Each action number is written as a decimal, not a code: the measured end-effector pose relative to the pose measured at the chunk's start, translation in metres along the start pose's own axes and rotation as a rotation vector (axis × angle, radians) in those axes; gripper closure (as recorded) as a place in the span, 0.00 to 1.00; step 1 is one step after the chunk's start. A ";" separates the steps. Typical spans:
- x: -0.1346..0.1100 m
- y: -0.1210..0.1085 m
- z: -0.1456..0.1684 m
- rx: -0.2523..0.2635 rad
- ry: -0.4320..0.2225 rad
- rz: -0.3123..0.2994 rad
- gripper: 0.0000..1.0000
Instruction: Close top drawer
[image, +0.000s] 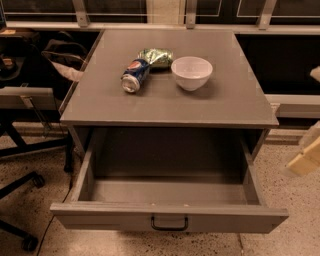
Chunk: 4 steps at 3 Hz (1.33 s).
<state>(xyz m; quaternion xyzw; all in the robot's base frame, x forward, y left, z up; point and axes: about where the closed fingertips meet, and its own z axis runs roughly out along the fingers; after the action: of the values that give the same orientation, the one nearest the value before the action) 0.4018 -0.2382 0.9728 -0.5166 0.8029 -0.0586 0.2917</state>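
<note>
The top drawer (169, 218) of the grey cabinet is pulled fully out toward me and is empty inside. Its flat front panel carries a small dark loop handle (169, 223) at the bottom middle. My gripper (306, 159) shows only as a blurred cream shape at the right edge, beside the drawer's right side and apart from it.
On the cabinet top (225, 100) lie a tipped blue soda can (135, 75), a green snack bag (156, 57) and a white bowl (191, 72). An office chair base (20, 185) stands at the left. Speckled floor lies around the cabinet.
</note>
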 end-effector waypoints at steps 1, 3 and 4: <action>0.013 0.006 0.004 0.017 -0.055 0.044 0.00; 0.011 0.007 0.004 0.017 -0.064 0.045 0.50; 0.011 0.007 0.004 0.017 -0.064 0.045 0.73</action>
<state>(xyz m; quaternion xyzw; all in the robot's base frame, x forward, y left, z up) 0.3951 -0.2439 0.9620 -0.4972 0.8041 -0.0423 0.3231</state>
